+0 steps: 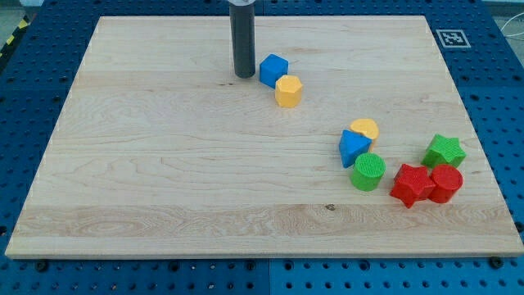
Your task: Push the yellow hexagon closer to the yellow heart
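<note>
- You see my tip [244,76] near the view's top, just left of the blue cube [273,70]; I carry a plain rod, no jaws.
- Your yellow hexagon [288,91] touches that cube's lower right.
- The yellow heart [365,129] lies well apart to the right, against the blue triangle [353,148], above the green cylinder [368,172].
- Farthest right cluster the red star [411,184], red cylinder [445,182] and green star [444,151].

Pale, matt wooden worktop [164,164] with visible grain; ridged plastic-looking green cylinder [368,172]; smooth dark matt rod [243,41].
</note>
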